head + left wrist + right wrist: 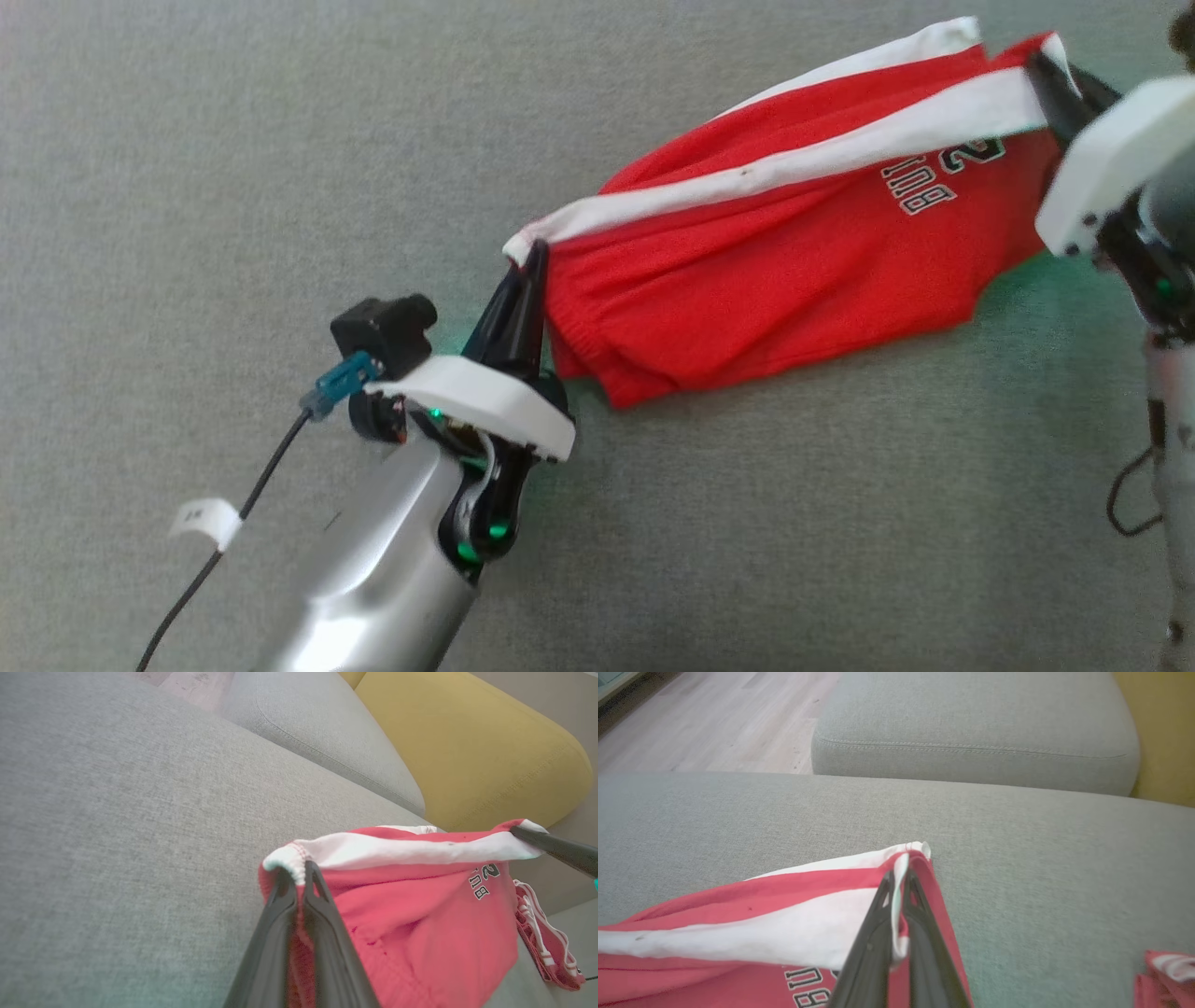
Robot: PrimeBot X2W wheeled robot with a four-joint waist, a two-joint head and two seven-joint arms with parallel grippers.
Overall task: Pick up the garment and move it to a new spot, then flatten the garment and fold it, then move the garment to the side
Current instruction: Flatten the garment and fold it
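Red shorts (766, 280) stretched across my head view, centre to upper right, over grey cushion (233, 187). Left hand (534, 254) clenched on lower-left corner; right hand (1044, 67) clenched on upper-right corner.

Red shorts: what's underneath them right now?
The grey cushion shows around and below the red shorts, held up by left gripper and right gripper. The patch directly beneath them is covered.

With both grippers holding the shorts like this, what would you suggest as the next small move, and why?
Probably lower both grippers together toward the grey cushion with the shorts held taut. The left gripper pinches one end of the white stripe and the right gripper the other, so the cloth hangs stretched between them, ready to be laid flat.
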